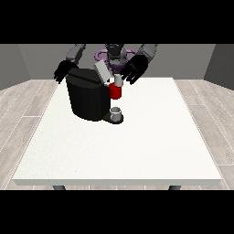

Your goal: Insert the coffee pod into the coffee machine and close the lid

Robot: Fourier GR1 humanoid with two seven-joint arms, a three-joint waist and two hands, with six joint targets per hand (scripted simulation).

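Black boxy coffee machine (87,98), grey lid (101,71) raised. Small pale coffee pod (118,81) pinched by hand at view's right (133,69), directly above red holder (115,91). Insertion nearly done; lid closing outstanding. White bench (137,146).

My white table (137,151) spreads wide before me on dark legs (58,187), standing on a pale wood-plank floor (20,105), with grey walls (27,61) behind; a small grey cup (116,113) sits on the coffee machine's black base
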